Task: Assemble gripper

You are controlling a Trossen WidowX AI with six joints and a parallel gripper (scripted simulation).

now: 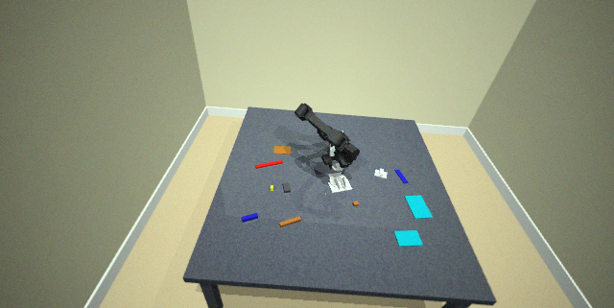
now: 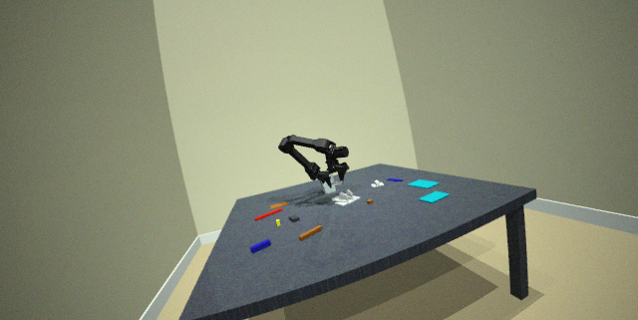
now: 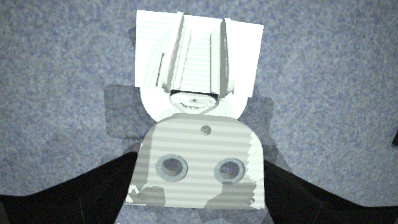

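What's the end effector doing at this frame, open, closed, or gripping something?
End effector: closed on the housing plate, a finger at either side.

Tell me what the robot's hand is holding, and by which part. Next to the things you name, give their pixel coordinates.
The housing plate (image 3: 200, 145), gripped by its two opposite side edges, between the fingers of the hand (image 3: 197, 162).

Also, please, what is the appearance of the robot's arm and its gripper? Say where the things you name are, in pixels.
The arm (image 1: 327, 131) (image 2: 307, 141) is black, with chunky joints and slimmer links. The gripper (image 1: 339, 161) (image 2: 333, 180) (image 3: 197, 162) is black too, with two tapering fingers. I see no coloured markings.
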